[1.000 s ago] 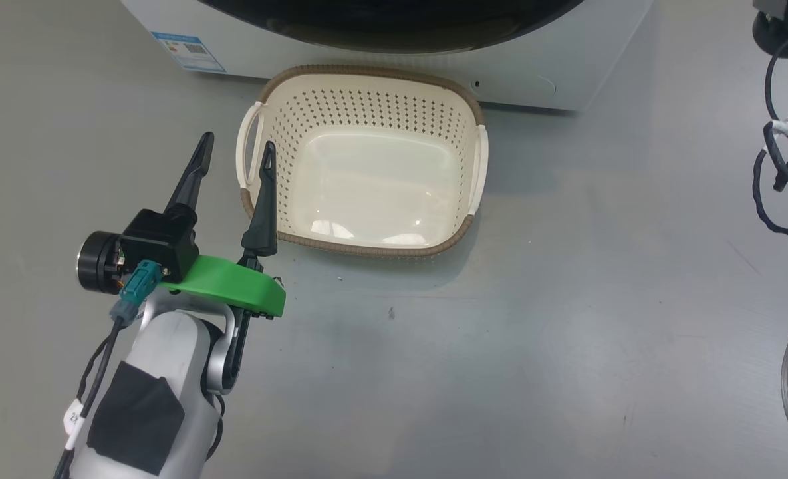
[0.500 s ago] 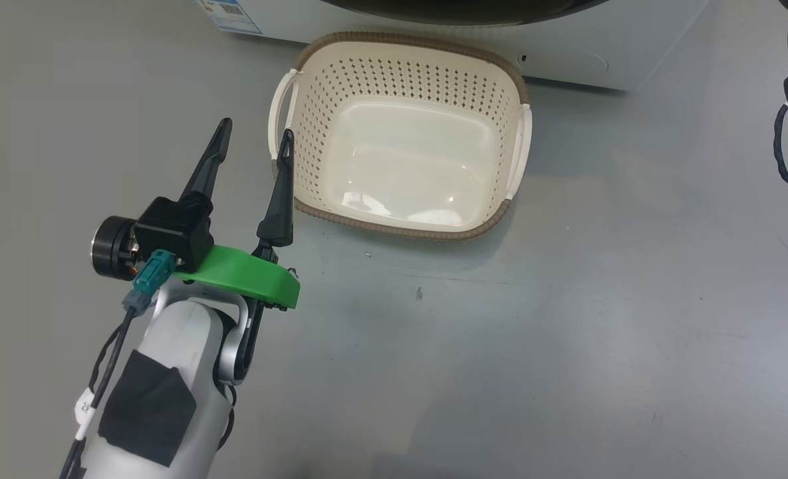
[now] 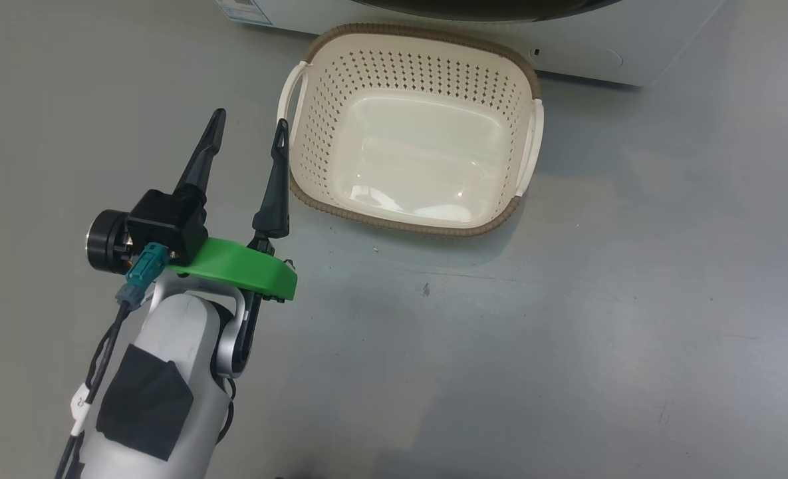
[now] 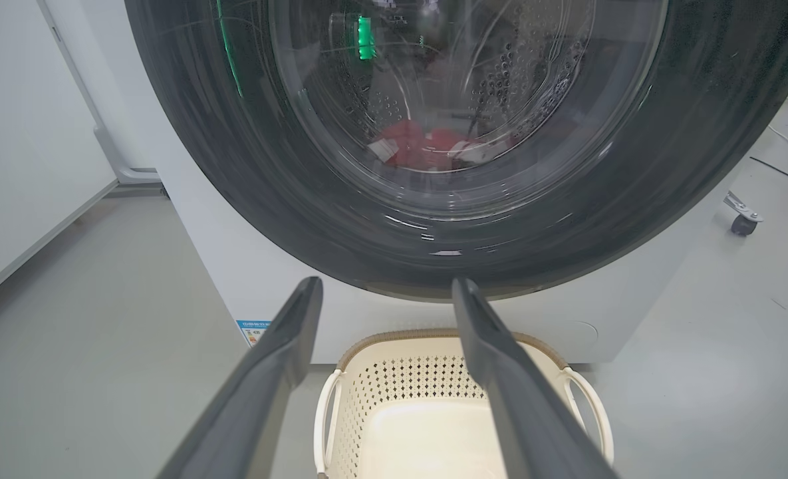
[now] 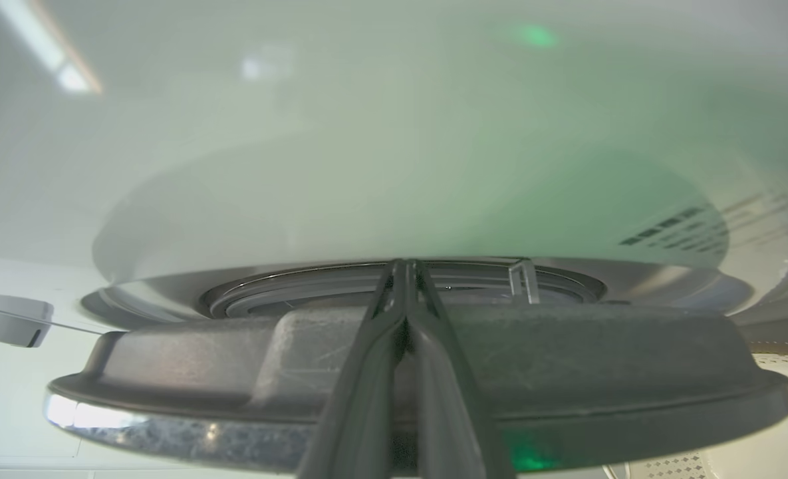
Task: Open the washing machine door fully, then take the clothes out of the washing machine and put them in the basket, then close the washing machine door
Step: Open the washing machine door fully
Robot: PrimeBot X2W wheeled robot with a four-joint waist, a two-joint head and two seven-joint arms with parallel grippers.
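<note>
The grey floor (image 3: pixel 500 332) carries the cream basket (image 3: pixel 530 76), which stands just in front of the white washing machine (image 4: pixel 224 273), under its round black door (image 4: pixel 221 166). The red clothes (image 4: pixel 427 143) lie inside the drum, behind the glass. The left claw (image 3: pixel 249 120) hangs beside the basket, fingers wide apart. The right claw (image 5: pixel 403 266) has its fingers pressed together, close at the door's edge.
</note>
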